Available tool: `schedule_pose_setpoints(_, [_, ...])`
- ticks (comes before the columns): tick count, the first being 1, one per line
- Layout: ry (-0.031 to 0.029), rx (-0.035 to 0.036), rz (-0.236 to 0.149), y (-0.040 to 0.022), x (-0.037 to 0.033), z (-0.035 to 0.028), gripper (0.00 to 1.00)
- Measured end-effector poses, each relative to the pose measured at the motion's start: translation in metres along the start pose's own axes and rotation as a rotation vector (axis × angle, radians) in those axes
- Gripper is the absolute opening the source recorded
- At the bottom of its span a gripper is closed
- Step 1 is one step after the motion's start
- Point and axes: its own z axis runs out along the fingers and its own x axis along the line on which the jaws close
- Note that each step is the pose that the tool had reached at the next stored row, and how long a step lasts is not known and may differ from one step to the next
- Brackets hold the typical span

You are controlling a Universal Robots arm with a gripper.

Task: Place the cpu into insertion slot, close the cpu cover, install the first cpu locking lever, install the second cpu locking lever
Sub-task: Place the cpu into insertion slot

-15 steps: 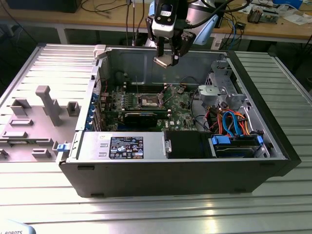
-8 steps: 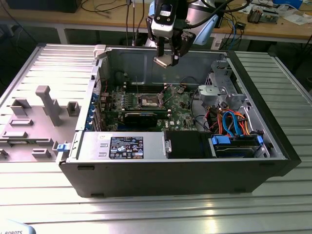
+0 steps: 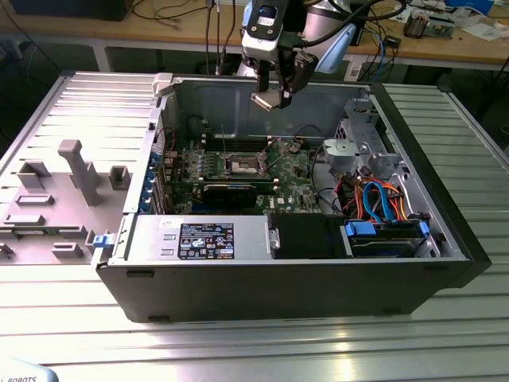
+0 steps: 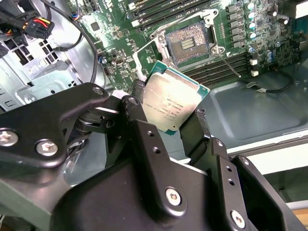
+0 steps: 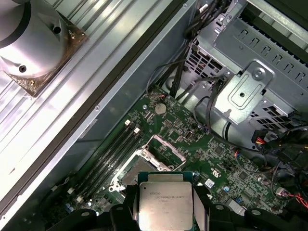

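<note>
**Exterior view.** An open computer case [image 3: 286, 278] lies on a ribbed metal desk [image 3: 238, 342]. In the upper middle of the frame the gripper [image 3: 273, 94] hangs over the case's far wall. Its fingers are closed on the cpu [image 3: 266, 101], a small pale square that is tilted in the air, well apart from the green board [image 3: 294, 179] below. The insertion slot [image 3: 242, 165] is a small dark square near the board's middle. The cover cannot be made out from here. A grey moulded tray [image 3: 56, 199] sits on the desk at the exterior view's left.

**Second wrist view.** Two black fingers [image 4: 131, 108] clasp the cpu [image 4: 173, 98] by opposite edges, and its silvery top faces the camera. Beyond it the insertion slot [image 4: 190, 41] lies open with its dark centre bare. The cpu cover [image 4: 139, 65], a thin silver frame, stands raised beside the slot, and the chip hides part of it. The gripper's black body blocks much of the case floor.

**First wrist view.** The cpu [image 5: 165, 204] sits between the fingers and is cut off at the frame's edge. It hides part of the slot behind it.
</note>
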Motion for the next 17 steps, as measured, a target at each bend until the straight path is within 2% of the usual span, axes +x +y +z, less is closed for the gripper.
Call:
schedule_pose_setpoints(5, [0.0000, 0.0000, 0.001, 0.0000, 0.0000, 0.0000, 0.54])
schedule_pose_setpoints(8, [-0.0013, -0.0003, 0.015, 0.0000, 0.0000, 0.0000, 0.54])
schedule_pose_setpoints(12, [-0.0065, -0.0015, 0.073, 0.0000, 0.0000, 0.0001, 0.54])
schedule_pose_setpoints(14, [-0.0113, -0.0025, 0.126, 0.0000, 0.0000, 0.0002, 0.54])
schedule_pose_setpoints(17, [-0.0123, -0.0027, 0.138, 0.0000, 0.0000, 0.0002, 0.54])
